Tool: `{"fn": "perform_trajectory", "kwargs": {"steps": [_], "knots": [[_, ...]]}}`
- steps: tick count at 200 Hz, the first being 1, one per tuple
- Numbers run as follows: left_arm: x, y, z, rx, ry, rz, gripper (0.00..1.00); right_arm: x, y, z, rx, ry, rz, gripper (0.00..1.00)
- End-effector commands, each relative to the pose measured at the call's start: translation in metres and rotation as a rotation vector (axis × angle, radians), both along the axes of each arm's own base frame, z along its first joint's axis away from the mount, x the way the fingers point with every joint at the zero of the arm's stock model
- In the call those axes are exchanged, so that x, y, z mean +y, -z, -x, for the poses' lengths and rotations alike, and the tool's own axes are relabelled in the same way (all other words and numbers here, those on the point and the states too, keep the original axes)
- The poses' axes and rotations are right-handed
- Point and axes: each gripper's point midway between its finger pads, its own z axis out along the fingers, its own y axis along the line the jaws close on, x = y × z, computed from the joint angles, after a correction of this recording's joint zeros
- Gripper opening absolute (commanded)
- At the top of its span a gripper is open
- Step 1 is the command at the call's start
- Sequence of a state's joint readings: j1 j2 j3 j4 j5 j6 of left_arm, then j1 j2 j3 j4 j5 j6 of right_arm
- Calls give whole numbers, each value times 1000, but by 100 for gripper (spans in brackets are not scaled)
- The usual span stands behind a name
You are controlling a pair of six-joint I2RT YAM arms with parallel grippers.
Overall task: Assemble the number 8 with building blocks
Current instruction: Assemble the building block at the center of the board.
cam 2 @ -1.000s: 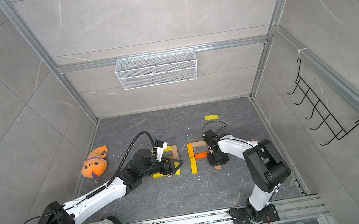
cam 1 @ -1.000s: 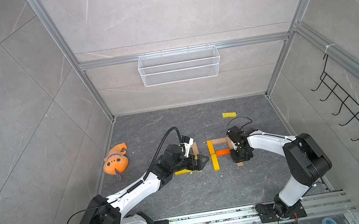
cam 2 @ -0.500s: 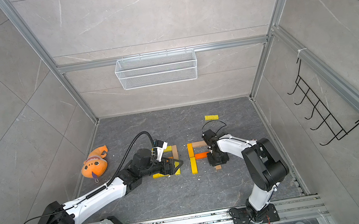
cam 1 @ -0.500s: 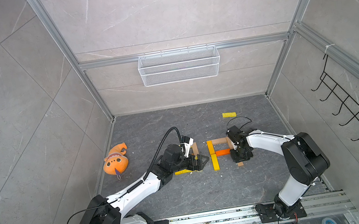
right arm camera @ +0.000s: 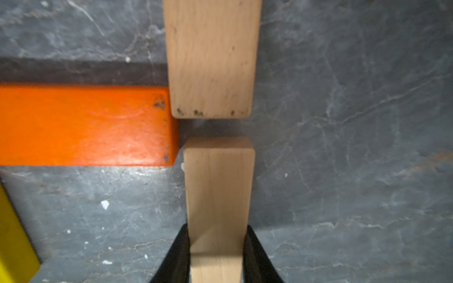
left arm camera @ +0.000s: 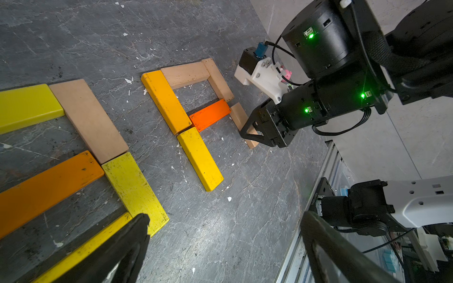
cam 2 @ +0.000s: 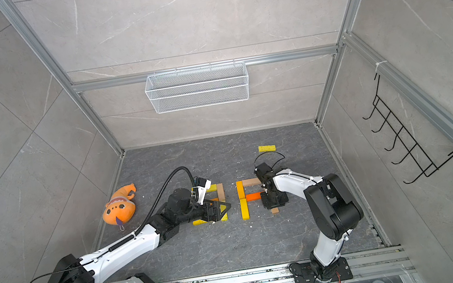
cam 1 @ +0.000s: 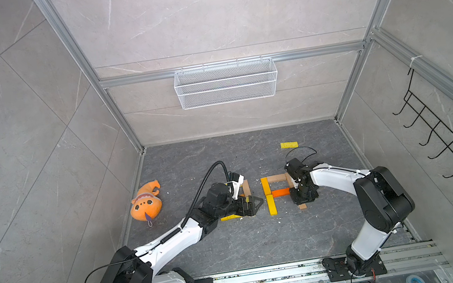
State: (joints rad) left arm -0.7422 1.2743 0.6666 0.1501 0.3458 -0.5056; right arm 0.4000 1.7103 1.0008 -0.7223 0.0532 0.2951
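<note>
1. The right tool (right arm camera: 217, 241) is closed partway on a tan block (right arm camera: 218, 191), pinching its long sides low over the desk (cam 1: 235, 247).
2. In a top view, that block sits at 4 o'clock of the orange bar (cam 1: 280, 192). It lies end-to-end with an upper tan block (right arm camera: 210, 56), with a slight gap between them.
3. The left tool (left arm camera: 224, 220) gapes wide and holds nothing, at the second block group (left arm camera: 132, 186).
4. A loose yellow block (cam 1: 289, 144) lies at 12 o'clock, well apart.

Orange plush toy (cam 1: 146, 204): lying on floor near left wall, purple loop at near end.
White wire-mesh basket (cam 1: 227, 95): mounted on back wall, just under horizontal aluminium bar (cam 1: 148, 77).
Black wire hook rack (cam 1: 446, 136): hung on right wall.
Dark grey marbled floor (cam 1: 235, 247): scattered with small white chips (left arm camera: 229, 199).
Slotted metal rail (cam 1: 269, 275): along front edge.
Same layout in both top views.
</note>
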Motion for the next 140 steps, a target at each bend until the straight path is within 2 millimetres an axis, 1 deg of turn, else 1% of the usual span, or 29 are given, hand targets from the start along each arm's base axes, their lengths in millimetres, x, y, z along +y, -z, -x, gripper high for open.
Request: {"fn": "perform_trajectory", "kwargs": {"steps": [1,140], "knots": [[-4,-13,1,-30,10,37,99,3,8,-8,-10,-7,5,29],[-2,-13,3,-31,8,44,99,4,1,-17,-37,-5,10,27]]}}
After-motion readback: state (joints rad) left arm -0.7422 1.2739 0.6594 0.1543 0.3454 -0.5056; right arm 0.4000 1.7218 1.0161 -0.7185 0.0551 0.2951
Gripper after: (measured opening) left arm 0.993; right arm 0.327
